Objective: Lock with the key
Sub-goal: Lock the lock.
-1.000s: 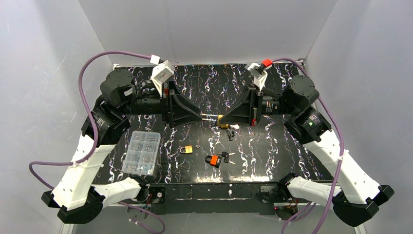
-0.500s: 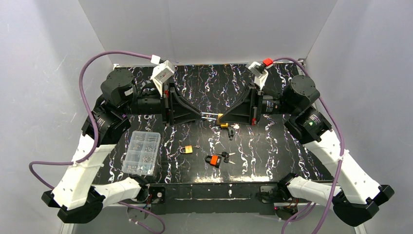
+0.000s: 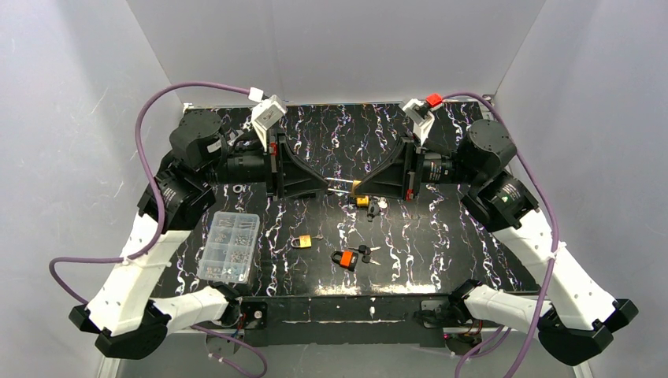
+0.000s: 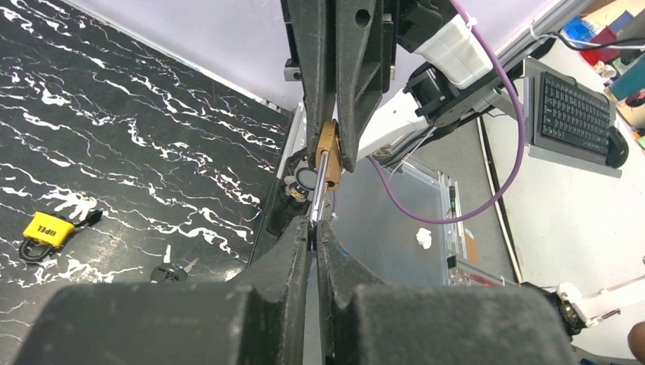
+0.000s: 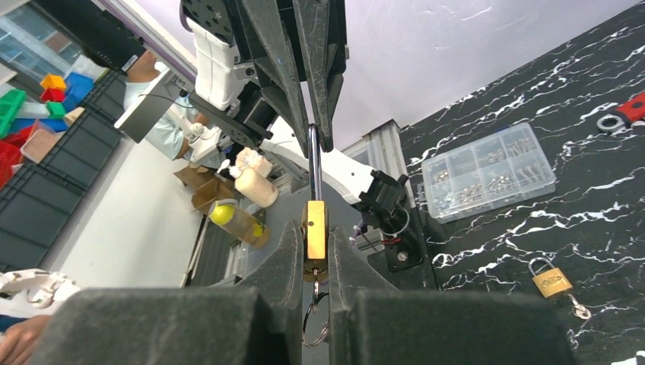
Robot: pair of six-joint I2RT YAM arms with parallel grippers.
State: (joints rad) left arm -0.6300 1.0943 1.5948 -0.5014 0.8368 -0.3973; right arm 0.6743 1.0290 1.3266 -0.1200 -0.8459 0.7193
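Black marbled tabletop (image 3: 410, 236) | left gripper (image 4: 313, 230) pinching steel shackle (image 4: 320, 186) | right gripper (image 5: 314, 237) clamping brass padlock (image 5: 313, 220)

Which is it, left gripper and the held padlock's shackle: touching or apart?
Touching. The left wrist view shows the left gripper shut on the shackle, no gap.

Brass padlock (image 5: 314, 228) aloft, horizontal, silver shackle (image 5: 312, 163) leftward, keys (image 4: 303, 182) dangling below.
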